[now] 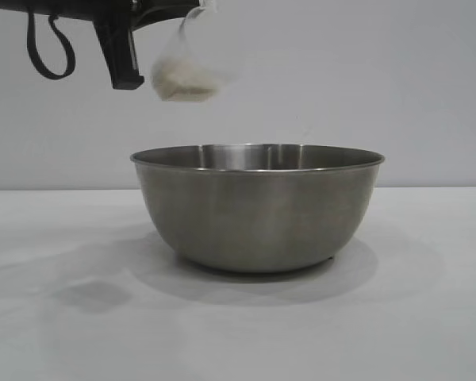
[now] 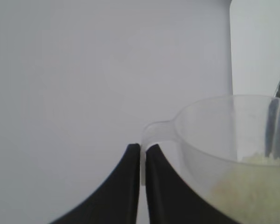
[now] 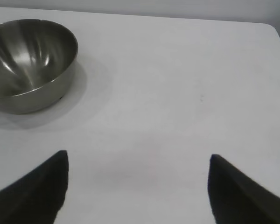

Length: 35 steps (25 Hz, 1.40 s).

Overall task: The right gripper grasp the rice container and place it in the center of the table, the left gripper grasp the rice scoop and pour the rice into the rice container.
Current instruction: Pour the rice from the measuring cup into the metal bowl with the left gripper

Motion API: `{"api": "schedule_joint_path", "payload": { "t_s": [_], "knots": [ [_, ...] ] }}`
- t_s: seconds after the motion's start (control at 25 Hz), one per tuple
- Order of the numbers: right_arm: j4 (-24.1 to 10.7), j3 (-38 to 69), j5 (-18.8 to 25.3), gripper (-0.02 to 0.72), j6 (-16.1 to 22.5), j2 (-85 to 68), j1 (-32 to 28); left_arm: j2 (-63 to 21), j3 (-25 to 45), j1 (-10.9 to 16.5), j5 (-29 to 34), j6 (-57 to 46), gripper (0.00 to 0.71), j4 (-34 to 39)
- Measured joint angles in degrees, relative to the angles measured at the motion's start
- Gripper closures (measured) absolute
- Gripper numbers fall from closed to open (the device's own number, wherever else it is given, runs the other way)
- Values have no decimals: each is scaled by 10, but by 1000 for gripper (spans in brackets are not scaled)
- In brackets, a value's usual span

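Note:
The rice container (image 1: 258,208), a large steel bowl, stands upright on the white table (image 1: 428,317) near its middle; it also shows in the right wrist view (image 3: 28,65), and looks empty there. My left gripper (image 1: 131,55) is shut on the handle of the rice scoop (image 1: 192,59), a clear plastic cup held high above the left part of the bowl. The rice (image 1: 182,81) lies in the scoop's low corner. In the left wrist view my left gripper (image 2: 143,148) pinches the scoop's handle (image 2: 154,132), with rice (image 2: 252,182) inside. My right gripper (image 3: 137,158) is open, over bare table away from the bowl.
A plain grey wall (image 1: 381,79) stands behind the table. The table's far corner (image 3: 270,28) shows in the right wrist view. A black cable loop (image 1: 51,48) hangs from the left arm.

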Motion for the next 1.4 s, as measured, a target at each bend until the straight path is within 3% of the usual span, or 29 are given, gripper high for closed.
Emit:
{"api": "schedule_joint_path", "payload": {
  "t_s": [0.4, 1.4],
  "knots": [
    [0, 0, 0, 178, 0, 0, 0, 0, 0, -31, 0, 189, 710, 33],
    [0, 0, 0, 178, 0, 0, 0, 0, 0, -32, -2, 494, 710, 34]
  ]
}}
